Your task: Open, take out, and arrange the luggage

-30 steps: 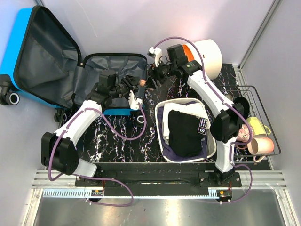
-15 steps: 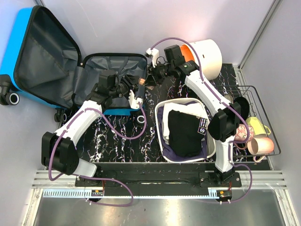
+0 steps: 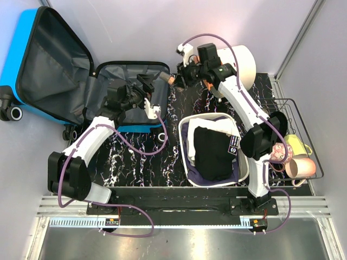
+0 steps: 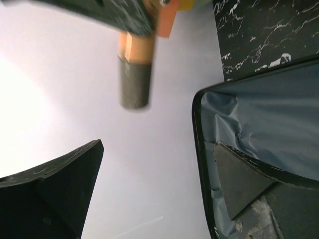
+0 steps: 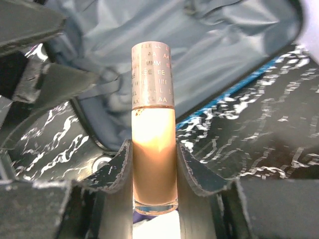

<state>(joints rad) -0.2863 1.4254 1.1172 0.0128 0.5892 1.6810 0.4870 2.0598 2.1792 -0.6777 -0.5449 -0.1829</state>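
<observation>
Right gripper (image 5: 153, 152) grips a bottle (image 5: 153, 114) of peach liquid with a metallic cap, upright between its fingers. The right wrist view shows this detail best; overhead it is an orange speck beside the luggage (image 3: 54, 59). Left gripper (image 4: 157, 147): jaws spread wide, nothing between. Luggage lies open at far left, grey lining showing. Near right, white basin (image 3: 184, 146) holds dark folded cloth.

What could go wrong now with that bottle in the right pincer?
1. The right pincer grips the bottle only by its smooth lower body; the capped end juts out, so it may slip or pivot.
2. The open left pincer sits close by; a swing could knock the bottle loose near the luggage rim.
</observation>
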